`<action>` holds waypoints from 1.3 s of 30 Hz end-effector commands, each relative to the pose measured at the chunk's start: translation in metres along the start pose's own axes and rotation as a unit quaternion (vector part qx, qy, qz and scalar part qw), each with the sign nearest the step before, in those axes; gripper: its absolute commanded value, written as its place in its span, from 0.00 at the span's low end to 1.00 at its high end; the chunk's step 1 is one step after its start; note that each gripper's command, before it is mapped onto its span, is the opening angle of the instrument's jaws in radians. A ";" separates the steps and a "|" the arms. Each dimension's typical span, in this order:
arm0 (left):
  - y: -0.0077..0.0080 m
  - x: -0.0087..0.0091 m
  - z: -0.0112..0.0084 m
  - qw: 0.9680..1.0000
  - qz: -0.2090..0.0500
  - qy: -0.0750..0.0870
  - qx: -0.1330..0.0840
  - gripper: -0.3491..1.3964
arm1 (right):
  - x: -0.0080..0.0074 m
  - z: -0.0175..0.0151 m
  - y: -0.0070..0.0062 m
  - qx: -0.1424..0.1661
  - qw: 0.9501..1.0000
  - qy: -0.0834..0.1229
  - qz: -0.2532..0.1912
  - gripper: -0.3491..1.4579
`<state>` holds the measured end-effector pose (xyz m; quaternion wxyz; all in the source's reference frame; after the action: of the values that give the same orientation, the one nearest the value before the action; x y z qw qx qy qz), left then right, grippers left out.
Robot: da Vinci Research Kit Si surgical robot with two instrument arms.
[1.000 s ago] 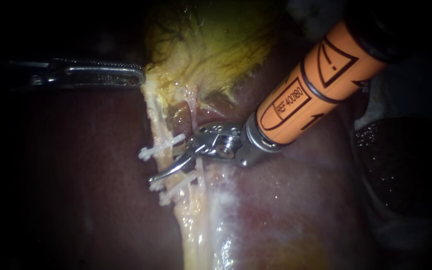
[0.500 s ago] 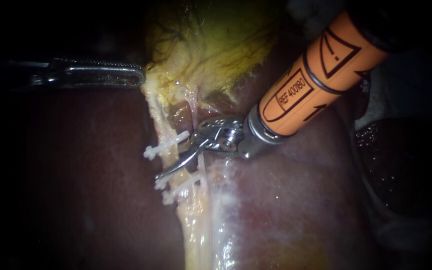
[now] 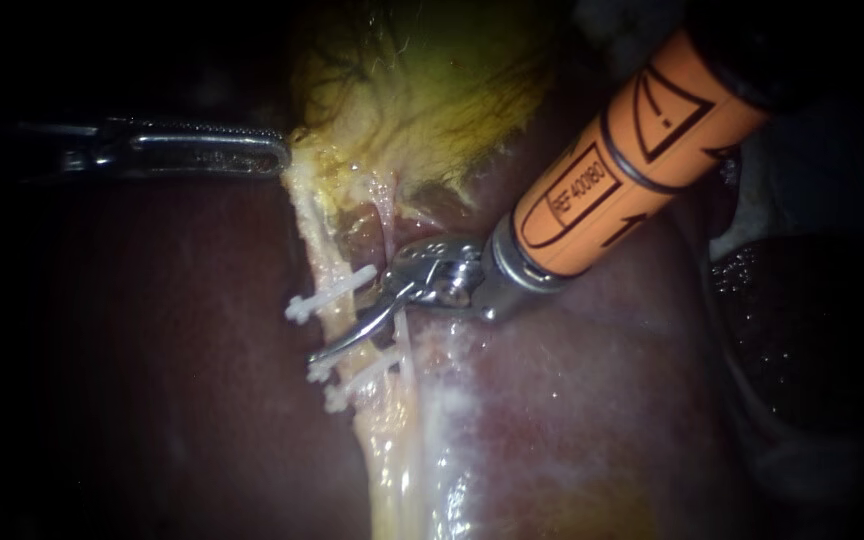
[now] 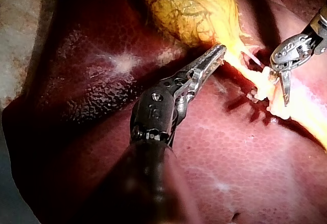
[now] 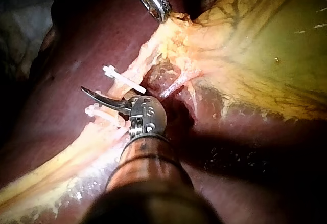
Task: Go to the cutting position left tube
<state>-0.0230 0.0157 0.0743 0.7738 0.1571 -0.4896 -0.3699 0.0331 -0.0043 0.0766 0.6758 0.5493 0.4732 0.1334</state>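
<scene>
The left tube [image 3: 324, 250] runs pale yellow from the gallbladder [image 3: 422, 90] down over the liver [image 3: 572, 400]. It carries an upper white clip [image 3: 327, 294] and two lower clips [image 3: 347, 380]. My right instrument [image 3: 320, 350], on an orange shaft, stands slightly open. One blade lies across the left tube between the upper clip and the lower pair [image 5: 104, 100] [image 4: 284, 88]. A thinner strand [image 3: 388, 215] runs just to the right. My left instrument [image 3: 284, 155] is shut on the gallbladder's edge and holds it taut [image 4: 218, 51].
Dark red liver [image 4: 230, 157] surrounds the tubes on both sides. The orange shaft [image 3: 622, 160] fills the upper right of the endoscope view. Dark wet tissue [image 3: 802, 320] lies at the far right.
My right instrument's wrist has risen a little and its blade has settled across the left tube between the clips. The left instrument has held still.
</scene>
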 end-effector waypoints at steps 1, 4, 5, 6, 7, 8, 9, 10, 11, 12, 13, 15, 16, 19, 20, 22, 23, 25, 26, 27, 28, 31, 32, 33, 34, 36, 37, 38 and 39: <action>0.0000 0.0000 0.0000 1.000 0.000 0.000 0.000 0.00 | -0.0001 0.0005 0.0002 0.006 1.000 0.010 0.001 0.84; 0.0000 0.0000 0.0000 1.000 0.000 0.000 0.000 0.00 | -0.0002 0.0016 0.0007 0.022 0.999 0.034 0.009 0.84; 0.0000 0.0000 0.0000 1.000 0.000 0.000 0.000 0.00 | -0.0001 0.0018 0.0008 0.028 0.999 0.042 0.011 0.84; 0.0000 0.0000 0.0000 1.000 0.000 0.000 0.000 0.00 | 0.0000 0.0020 0.0009 0.033 0.998 0.049 0.014 0.84; 0.0000 0.0000 0.0000 1.000 0.000 0.000 0.000 0.00 | 0.0001 0.0022 0.0009 0.039 0.998 0.056 0.016 0.84; 0.0000 0.0000 0.0000 1.000 0.000 0.000 0.000 0.00 | 0.0003 0.0024 0.0010 0.044 0.997 0.063 0.016 0.84; 0.0000 0.0000 0.0000 1.000 0.000 0.000 0.000 0.00 | 0.0003 0.0025 0.0009 0.048 0.996 0.069 0.015 0.84; 0.0000 0.0000 0.0000 1.000 0.000 0.000 0.000 0.00 | 0.0004 0.0026 0.0009 0.052 0.996 0.074 0.018 0.84; 0.0000 0.0000 0.0000 1.000 0.000 0.000 0.000 0.00 | 0.0005 0.0027 0.0007 0.056 0.995 0.079 0.018 0.84; 0.0000 0.0000 0.0000 1.000 0.000 0.000 0.000 0.00 | 0.0006 0.0027 0.0006 0.059 0.995 0.082 0.018 0.83; 0.0000 0.0000 0.0000 1.000 0.000 0.000 0.000 0.00 | 0.0006 0.0028 0.0004 0.061 0.994 0.085 0.018 0.83; 0.0000 0.0000 0.0000 1.000 0.000 0.000 0.000 0.00 | 0.0009 0.0028 0.0000 0.066 0.994 0.089 0.018 0.83; 0.0000 0.0000 0.0000 1.000 0.000 0.000 0.000 0.00 | 0.0011 0.0028 -0.0002 0.066 0.994 0.090 0.018 0.82; 0.0000 0.0000 -0.0001 1.000 0.000 0.000 0.000 0.00 | 0.0017 0.0027 -0.0009 0.067 0.994 0.092 0.002 0.82; 0.0000 0.0000 -0.0001 1.000 0.000 0.000 0.000 0.00 | 0.0020 0.0026 -0.0011 0.066 0.993 0.093 -0.015 0.81; 0.0000 0.0000 -0.0001 1.000 0.000 0.000 0.000 0.00 | 0.0024 0.0025 -0.0015 0.065 0.992 0.096 -0.043 0.80; 0.0000 0.0000 -0.0001 1.000 0.000 0.000 0.000 0.00 | 0.0026 0.0024 -0.0017 0.064 0.992 0.096 -0.051 0.80; 0.0000 0.0000 -0.0001 1.000 0.000 0.000 0.000 0.00 | 0.0029 0.0022 -0.0022 0.065 0.991 0.098 -0.062 0.79; 0.0000 0.0000 -0.0001 1.000 0.000 0.000 0.000 0.00 | 0.0031 0.0021 -0.0025 0.065 0.991 0.098 -0.064 0.78; 0.0000 0.0000 -0.0001 1.000 0.000 0.000 0.000 0.00 | 0.0032 0.0020 -0.0026 0.066 0.991 0.098 -0.067 0.78; 0.0000 0.0000 -0.0001 1.000 0.000 0.000 0.000 0.00 | 0.0033 0.0019 -0.0028 0.066 0.991 0.099 -0.067 0.78; 0.0000 0.0000 -0.0001 1.000 0.000 0.000 0.000 0.00 | 0.0037 0.0018 -0.0032 0.067 0.990 0.101 -0.074 0.76; 0.0000 0.0000 -0.0001 1.000 0.000 0.000 0.000 0.00 | 0.0038 0.0018 -0.0033 0.067 0.990 0.101 -0.074 0.76; 0.0000 0.0000 -0.0001 1.000 0.000 0.000 0.000 0.00 | 0.0039 0.0018 -0.0034 0.068 0.990 0.103 -0.074 0.75; 0.0000 0.0000 -0.0001 1.000 0.000 0.000 0.000 0.00 | 0.0039 0.0018 -0.0034 0.070 0.989 0.105 -0.074 0.75; 0.0000 0.0000 -0.0001 1.000 0.000 0.000 0.000 0.00 | 0.0040 0.0018 -0.0035 0.071 0.989 0.108 -0.074 0.75; 0.0000 0.0000 -0.0001 1.000 0.000 0.000 0.000 0.00 | 0.0041 0.0018 -0.0035 0.072 0.989 0.110 -0.074 0.75; 0.0000 0.0000 -0.0001 1.000 0.000 0.000 0.000 0.00 | 0.0041 0.0018 -0.0035 0.072 0.989 0.110 -0.074 0.75; 0.0000 0.0000 -0.0001 1.000 0.000 0.000 0.000 0.00 | 0.0042 0.0018 -0.0035 0.073 0.988 0.111 -0.074 0.75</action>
<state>-0.0228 0.0156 0.0743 0.7737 0.1574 -0.4898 -0.3697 0.0355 -0.0038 0.0714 0.5853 0.5425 0.5928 0.1079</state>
